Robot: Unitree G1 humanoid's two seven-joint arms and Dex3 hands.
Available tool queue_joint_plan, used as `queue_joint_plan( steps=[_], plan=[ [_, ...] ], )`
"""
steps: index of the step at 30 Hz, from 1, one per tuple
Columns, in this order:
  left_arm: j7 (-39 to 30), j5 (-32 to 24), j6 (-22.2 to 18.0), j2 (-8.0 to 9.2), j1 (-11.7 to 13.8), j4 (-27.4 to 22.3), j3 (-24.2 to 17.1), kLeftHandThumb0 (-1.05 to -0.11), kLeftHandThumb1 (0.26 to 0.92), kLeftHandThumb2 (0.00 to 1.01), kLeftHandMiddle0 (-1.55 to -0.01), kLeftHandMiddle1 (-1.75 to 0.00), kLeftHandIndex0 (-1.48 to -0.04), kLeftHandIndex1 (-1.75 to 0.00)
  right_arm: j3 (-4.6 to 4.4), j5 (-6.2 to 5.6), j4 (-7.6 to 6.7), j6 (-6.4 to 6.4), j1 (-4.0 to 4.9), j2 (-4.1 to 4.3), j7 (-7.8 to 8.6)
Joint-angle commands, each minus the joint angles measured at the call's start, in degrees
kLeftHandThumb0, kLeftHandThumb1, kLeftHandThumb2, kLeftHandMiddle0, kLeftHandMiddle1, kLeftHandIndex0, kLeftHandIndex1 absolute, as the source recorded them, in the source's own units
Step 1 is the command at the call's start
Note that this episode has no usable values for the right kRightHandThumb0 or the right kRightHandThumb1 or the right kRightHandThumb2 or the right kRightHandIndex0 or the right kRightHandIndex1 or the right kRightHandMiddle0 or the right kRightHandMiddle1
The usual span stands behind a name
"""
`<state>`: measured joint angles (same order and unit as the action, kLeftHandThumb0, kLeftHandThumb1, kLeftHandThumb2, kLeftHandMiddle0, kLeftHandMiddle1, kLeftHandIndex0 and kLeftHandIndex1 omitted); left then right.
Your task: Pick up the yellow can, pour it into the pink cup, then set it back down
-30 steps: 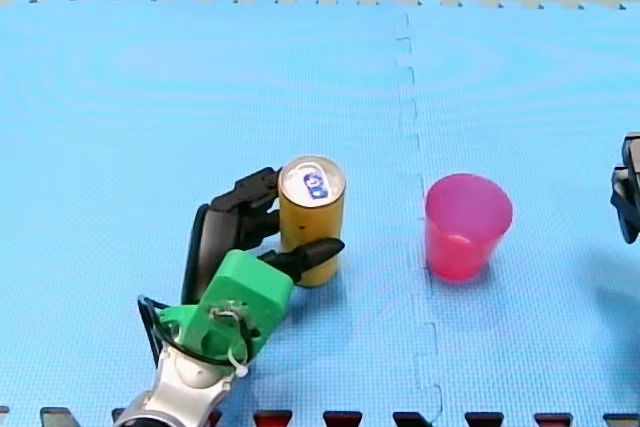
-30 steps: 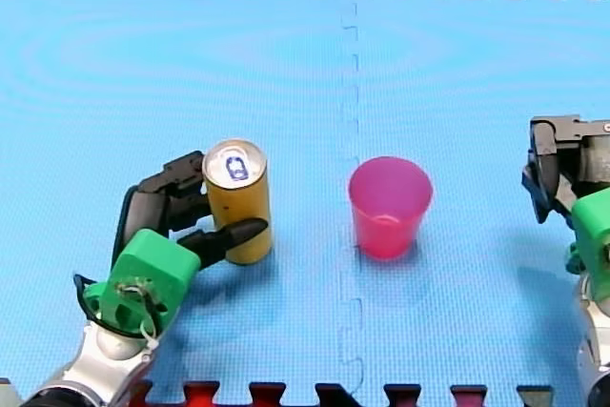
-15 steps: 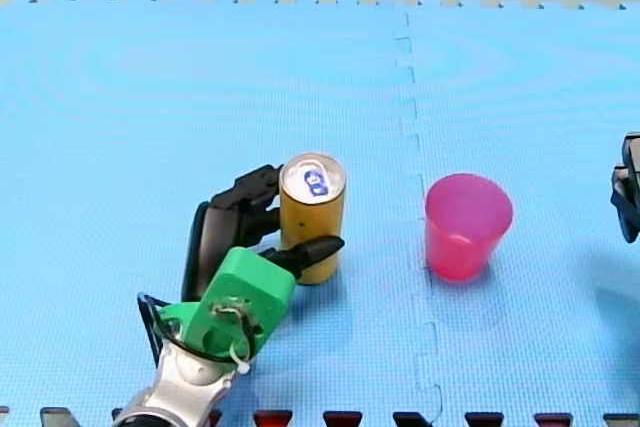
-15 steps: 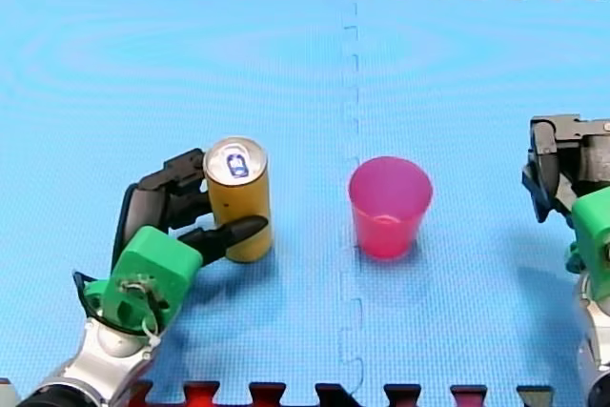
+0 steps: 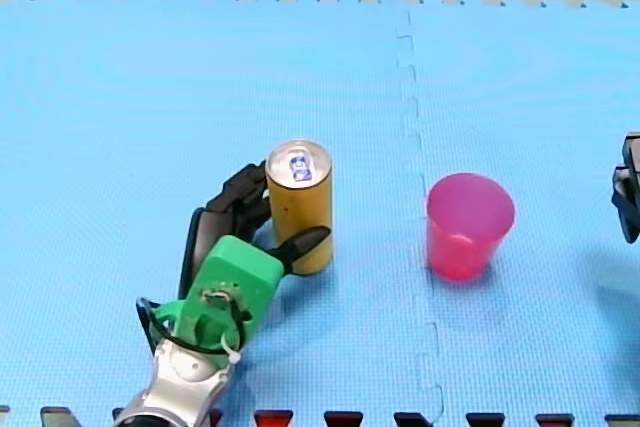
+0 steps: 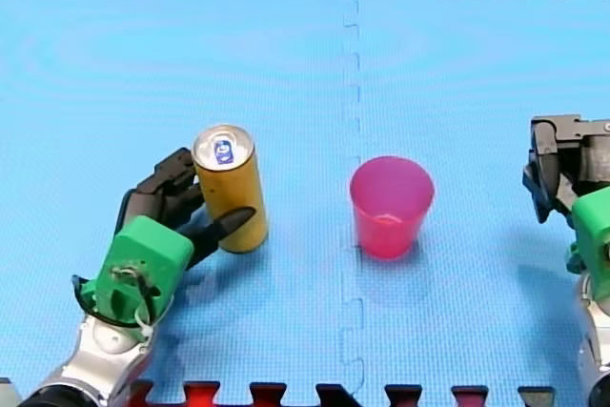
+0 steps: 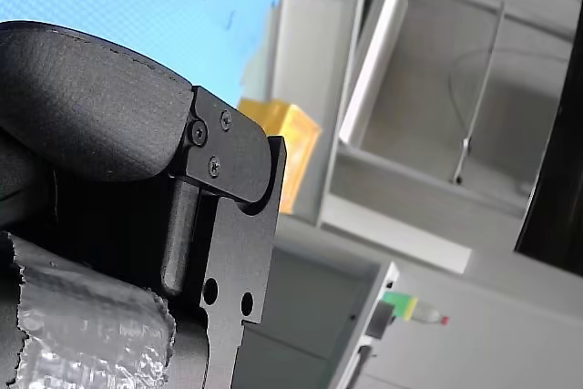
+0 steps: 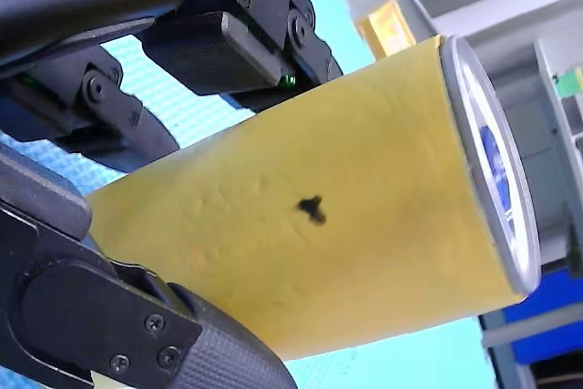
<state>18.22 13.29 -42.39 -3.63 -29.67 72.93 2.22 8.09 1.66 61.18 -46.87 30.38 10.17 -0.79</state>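
Over blue foam mat (image 5: 150, 97), L hand (image 5: 228, 245) loosens around yellow can (image 5: 300, 212) near pink cup (image 5: 468, 229); R hand (image 6: 560, 167) far right.

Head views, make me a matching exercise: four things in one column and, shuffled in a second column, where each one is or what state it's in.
Things:
1. yellow can
2. pink cup
3. left robot hand
4. right robot hand

Places and states:
A. stands open side up, touched by nothing
B. at the right edge of the blue mat, apart from the cup
C. upright, silver top up, between a hand's fingers
D. opening around the can

Pairs: 1-C, 2-A, 3-D, 4-B.
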Motion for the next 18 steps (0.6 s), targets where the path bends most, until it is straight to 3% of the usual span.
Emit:
queue_joint_plan(
  steps=[1,5,10,14,18],
  plan=[
    [0.49,0.57,0.42,0.42,-0.35,-0.17,0.54,-0.739,0.749,0.0,-0.51,0.0,-0.47,0.0,0.08,-0.15,-0.09,-0.06,0.04,0.38,-0.05],
    [1.98,2.42,1.4,0.95,-0.54,-0.31,1.94,-0.812,0.751,0.0,-0.5,0.0,-0.44,0.0,-0.05,0.14,-0.15,0.05,0.02,0.42,-0.4],
    [1.48,3.93,2.79,1.72,-0.81,-0.36,3.51,-0.972,0.826,0.02,-0.44,0.0,-0.33,0.0,-0.12,0.33,0.07,0.1,0.13,0.43,-0.64],
    [0.84,5.27,4.65,2.52,-1.15,-0.56,5.0,-1.025,0.862,0.02,-0.39,0.0,-0.27,0.0,-0.13,0.37,0.23,0.22,0.28,0.4,-0.74],
    [0.58,6.68,5.53,3.41,-1.38,-0.8,6.51,-1.047,0.85,0.0,-0.32,0.0,-0.24,0.0,-0.11,0.3,0.32,0.21,0.32,0.39,-0.67]
  ],
)
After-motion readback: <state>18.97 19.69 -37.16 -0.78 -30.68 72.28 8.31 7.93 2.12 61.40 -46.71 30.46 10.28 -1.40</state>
